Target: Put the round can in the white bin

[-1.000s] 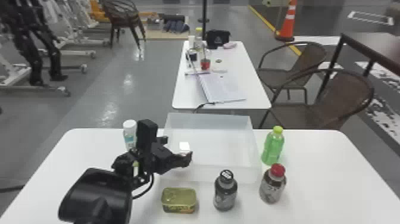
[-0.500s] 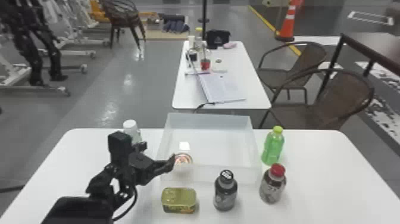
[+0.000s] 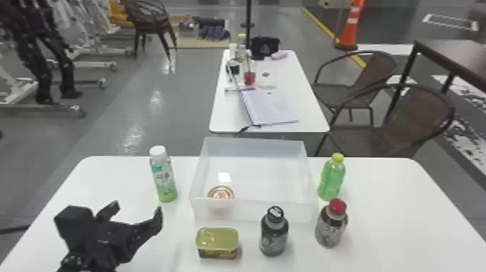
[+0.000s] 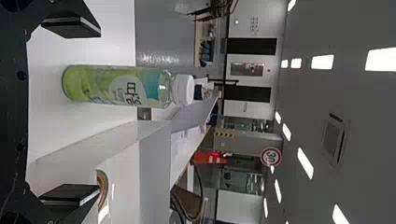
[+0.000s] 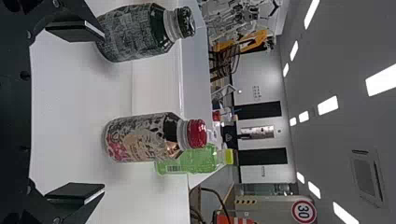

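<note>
In the head view, the round can (image 3: 221,193) sits inside the white bin (image 3: 253,211), near the front wall and toward the left corner; it shows partly through that wall. The left pincer (image 3: 138,209) is over the left part of the tabletop (image 3: 383,206), its fingers apart with nothing between them. It is clear of the bin. A bottle with a white cap (image 3: 164,181) stands upright just left of the bin. In front of the bin are a flat rectangular tin (image 3: 217,243) and a dark bottle with a black cap (image 3: 274,235). A bottle with a red cap (image 3: 331,228) is near the right front corner, and a green bottle (image 3: 331,181) stands to the right of the bin. Behind, an open notebook (image 3: 271,106) lies on another table (image 3: 311,117).

In the left wrist view, the left pincer's fingers are spread wide and empty. The white-capped bottle stands ahead of them, and the can's rim shows inside the bin, partly hidden by one finger.

In the right wrist view, the right pincer (image 5: 103,111) is also wide apart and holding nothing. The red-capped bottle stands ahead of it with the green bottle behind, and one finger partly covers the black-capped bottle.
</note>
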Tool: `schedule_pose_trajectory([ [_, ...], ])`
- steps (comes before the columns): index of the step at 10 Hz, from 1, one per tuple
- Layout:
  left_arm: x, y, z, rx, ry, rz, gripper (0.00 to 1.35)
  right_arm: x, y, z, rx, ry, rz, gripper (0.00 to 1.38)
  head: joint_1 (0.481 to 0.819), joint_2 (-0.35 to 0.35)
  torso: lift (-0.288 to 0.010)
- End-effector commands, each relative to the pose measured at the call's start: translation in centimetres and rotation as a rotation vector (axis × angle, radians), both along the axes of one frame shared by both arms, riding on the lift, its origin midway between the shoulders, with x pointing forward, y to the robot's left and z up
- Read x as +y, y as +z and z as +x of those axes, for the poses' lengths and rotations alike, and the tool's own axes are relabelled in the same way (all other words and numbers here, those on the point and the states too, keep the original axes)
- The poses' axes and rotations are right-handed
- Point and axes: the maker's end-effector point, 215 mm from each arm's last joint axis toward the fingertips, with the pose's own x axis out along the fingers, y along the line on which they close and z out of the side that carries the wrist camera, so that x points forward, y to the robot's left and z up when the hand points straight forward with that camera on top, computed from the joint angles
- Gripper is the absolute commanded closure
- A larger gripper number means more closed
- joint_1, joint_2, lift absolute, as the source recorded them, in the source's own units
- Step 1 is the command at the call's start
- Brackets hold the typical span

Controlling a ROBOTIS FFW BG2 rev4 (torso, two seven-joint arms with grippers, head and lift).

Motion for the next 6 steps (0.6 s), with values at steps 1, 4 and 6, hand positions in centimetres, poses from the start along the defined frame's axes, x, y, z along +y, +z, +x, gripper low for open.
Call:
schedule_pose_trajectory([
  [1,1.5,-0.4,-2.6,-0.015,0.05,-0.013,0.13,0.0,-0.1,-0.2,0.003,0.0,0.0,0.15,0.549,0.0,-0.1],
  [4,4.5,-2.8,-7.5,-0.006,0.133,0.015,0.13,-0.1,-0.5,-0.8,0.014,-0.002,0.001,0.15,0.549,0.0,-0.1],
  [6,5.3,-4.6,-9.9,0.027,0.186,0.027,0.13,-0.3,-0.6,-1.1,0.019,-0.004,0.0,0.15,0.549,0.0,-0.1],
])
